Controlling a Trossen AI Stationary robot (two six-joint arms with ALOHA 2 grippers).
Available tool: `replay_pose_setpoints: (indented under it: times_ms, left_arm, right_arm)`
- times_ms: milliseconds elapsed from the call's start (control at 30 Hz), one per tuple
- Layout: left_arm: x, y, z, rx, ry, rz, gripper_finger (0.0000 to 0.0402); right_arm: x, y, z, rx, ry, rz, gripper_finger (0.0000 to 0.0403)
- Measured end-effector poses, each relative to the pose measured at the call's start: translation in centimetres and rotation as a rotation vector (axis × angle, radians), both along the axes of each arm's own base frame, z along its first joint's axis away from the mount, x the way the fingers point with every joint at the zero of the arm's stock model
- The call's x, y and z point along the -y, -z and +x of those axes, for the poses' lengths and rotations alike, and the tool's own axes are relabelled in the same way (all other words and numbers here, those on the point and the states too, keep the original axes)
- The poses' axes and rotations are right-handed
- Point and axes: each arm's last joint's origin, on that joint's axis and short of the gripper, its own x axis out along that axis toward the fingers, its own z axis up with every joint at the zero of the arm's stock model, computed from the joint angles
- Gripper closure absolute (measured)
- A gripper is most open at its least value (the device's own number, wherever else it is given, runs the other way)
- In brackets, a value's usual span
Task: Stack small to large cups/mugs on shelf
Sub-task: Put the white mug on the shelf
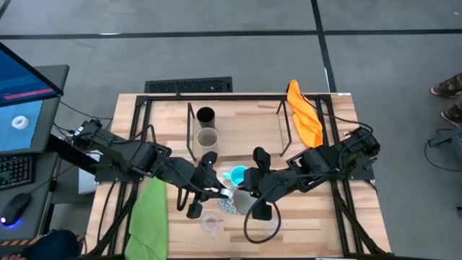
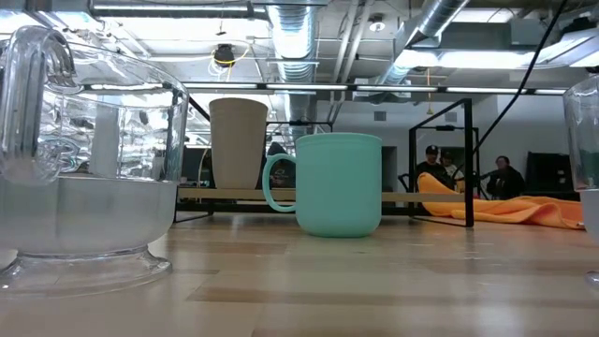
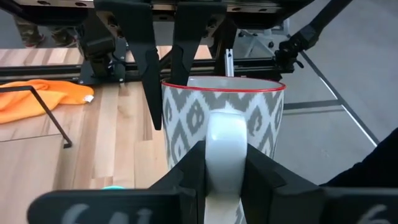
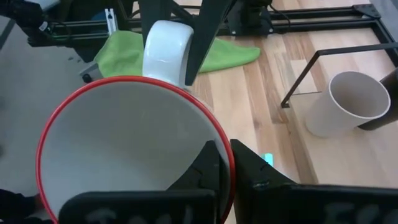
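A white mug with a grey pattern and a red rim (image 3: 221, 112) is held between both grippers over the table's near middle (image 1: 231, 202). It does not show in the low view. My left gripper (image 1: 219, 191) is shut on it from the left, my right gripper (image 1: 243, 189) from the right. The bright blue mug (image 1: 238, 175) stands on the table just behind them (image 2: 337, 187). The black cup (image 1: 206, 115) and the grey-beige cup (image 1: 208, 137) stand on the shelf (image 1: 242, 130). A clear glass (image 1: 211, 222) stands near the front edge. My left gripper pinches the mug's white handle (image 3: 224, 134) between its two fingers, which come level from the table's left. The mug is tilted, its mouth toward my right gripper, and seems clear of the table. My right gripper holds the mug's red rim (image 4: 219, 138) about a quarter turn from the handle, one finger (image 4: 204, 169) inside the mug and one outside. The fingers come from the right, slanting down.
An orange cloth (image 1: 304, 112) lies on the table beside the shelf's right wire upright. A green cloth (image 1: 149, 217) lies at the front left. A second clear glass (image 2: 585, 140) shows at the low view's right edge. People sit in the room behind (image 2: 435, 167).
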Motion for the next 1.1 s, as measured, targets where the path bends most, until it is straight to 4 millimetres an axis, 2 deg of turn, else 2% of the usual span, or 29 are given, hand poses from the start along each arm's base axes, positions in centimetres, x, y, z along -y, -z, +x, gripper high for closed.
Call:
replay_pose_setpoints:
  times_ms: [200, 567, 867, 1100]
  left_arm:
    - [0.0, 0.0, 0.0, 0.002, -0.004, 0.0, 0.0353]
    - [0.0, 0.0, 0.1, 0.006, -0.007, 0.006, 0.0353]
    - [-0.2, -0.6, 0.0, 0.06, -0.049, 0.026, 0.0353]
    - [-0.4, -0.2, 0.0, 0.038, -0.101, 0.039, 0.035]
  right_arm:
    - [0.0, 0.0, 0.0, 0.007, 0.0, -0.003, 0.0339]
    - [0.1, -0.3, -0.1, 0.014, 0.006, 0.011, 0.0333]
    - [1.4, -2.9, -2.4, 0.087, 0.019, 0.063, 0.0331]
    - [2.5, -5.4, -4.8, 0.172, 0.017, 0.11, 0.0331]
